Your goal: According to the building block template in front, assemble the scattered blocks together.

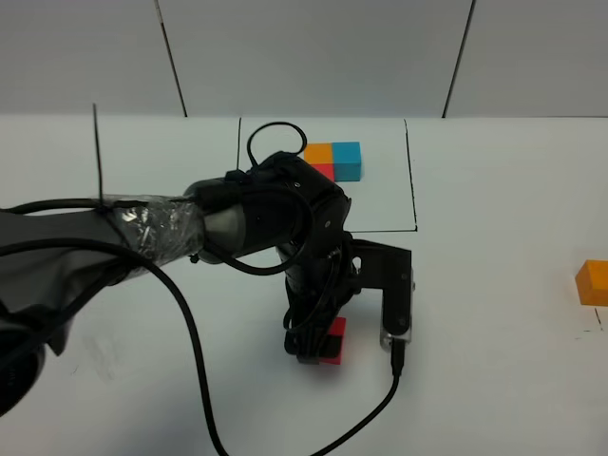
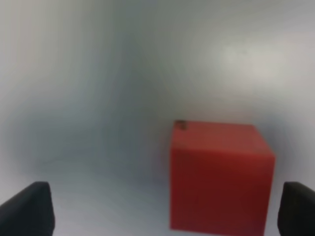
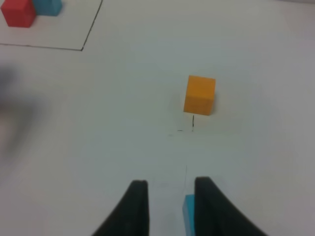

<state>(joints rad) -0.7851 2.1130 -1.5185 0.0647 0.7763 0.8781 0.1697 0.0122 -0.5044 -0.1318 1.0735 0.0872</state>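
Black cable [image 1: 195, 361], round and glossy, sweeps in a loose loop across the near left corner and runs up to the left arm [image 1: 237, 223]. That arm reaches in from the left. Its forearm is bound in crinkled silver tape [image 1: 157, 226], and its wrist is a cluster of matte black housings.

The left gripper [image 2: 162, 210] points down at the table with its jaws spread wide. The red cube [image 2: 219, 179], smooth-faced and sharp-edged, sits on the table between the two black fingers [image 2: 27, 211], nearer one of them, and no contact with either shows.

Beyond the wrist lies the building block template [image 1: 334, 161]. It is a thin black outline [image 1: 415, 190] drawn as a square, with an orange and a blue cube side by side near its middle and a red one joined to the orange.

Well to the right, at the edge of the high view, the orange cube [image 1: 593, 282] stands alone, with faint pencil marks [image 3: 192, 121] just beside it. The right gripper [image 3: 171, 189], seen only from its own wrist camera, has its tapered black fingers drawn close together and grips nothing. The blue cube [image 3: 189, 216] shows as a sliver beside one finger, mostly hidden.

The table [image 1: 494, 380] is plain matte white. Behind it stand pale grey wall panels [image 1: 313, 57] split by dark seams.
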